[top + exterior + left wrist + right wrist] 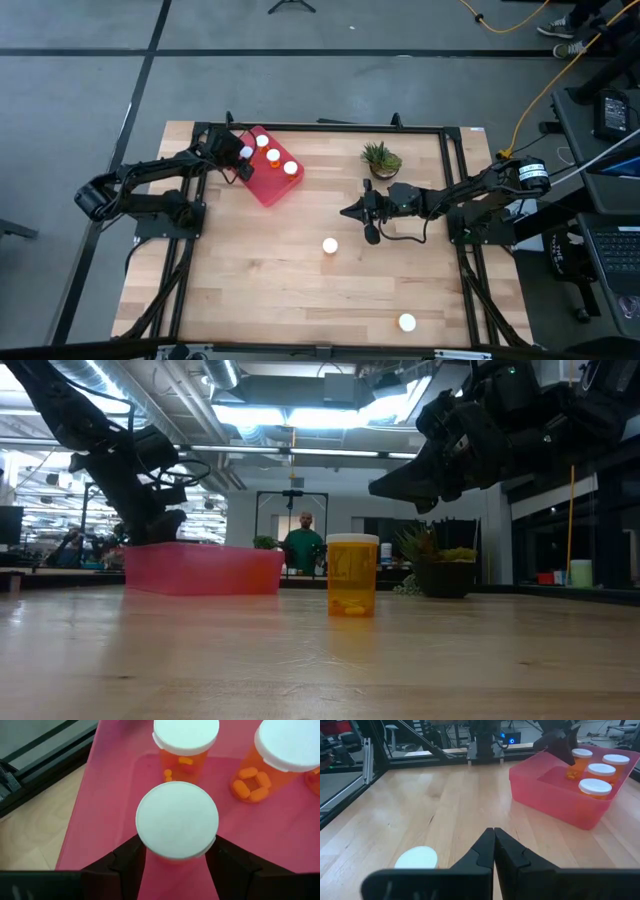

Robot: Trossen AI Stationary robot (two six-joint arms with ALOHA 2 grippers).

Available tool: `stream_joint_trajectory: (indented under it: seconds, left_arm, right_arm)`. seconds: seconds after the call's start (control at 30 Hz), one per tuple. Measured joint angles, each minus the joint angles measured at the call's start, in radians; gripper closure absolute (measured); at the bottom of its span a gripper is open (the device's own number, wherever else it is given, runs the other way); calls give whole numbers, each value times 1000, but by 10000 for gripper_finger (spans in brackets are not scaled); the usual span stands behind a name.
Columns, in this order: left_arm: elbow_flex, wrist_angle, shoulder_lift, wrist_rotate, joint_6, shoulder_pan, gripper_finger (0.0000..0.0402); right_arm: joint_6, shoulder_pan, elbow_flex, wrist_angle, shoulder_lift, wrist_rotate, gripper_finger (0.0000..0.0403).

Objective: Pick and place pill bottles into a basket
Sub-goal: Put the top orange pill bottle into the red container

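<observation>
Left end effector (175,857) grips pill bottle (177,820) over basket (105,795); right end effector (493,840) closed, empty.

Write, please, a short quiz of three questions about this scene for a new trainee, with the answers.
1. True or false: the right gripper is shut and holds nothing.
2. What sits between the left gripper's fingers? A) the potted plant B) a pill bottle C) nothing
3. How many pill bottles stand on the bare table, outside the basket?

Key:
1. True.
2. B: a pill bottle, held over the basket.
3. Two, one mid-table and one near the front edge.
</observation>
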Motion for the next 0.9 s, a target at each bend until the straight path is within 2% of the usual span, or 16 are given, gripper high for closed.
stream_joint_trajectory:
  seconds: [0.33, 0.9]
  left_arm:
    - [1, -26, -1, -48, -11, 0, 212]
    - [-1, -66, 1, -44, -61, 0, 213]
  right_arm:
    - [0, 0, 0, -2, 0, 0, 392]
    - [0, 0, 0, -3, 0, 0, 392]
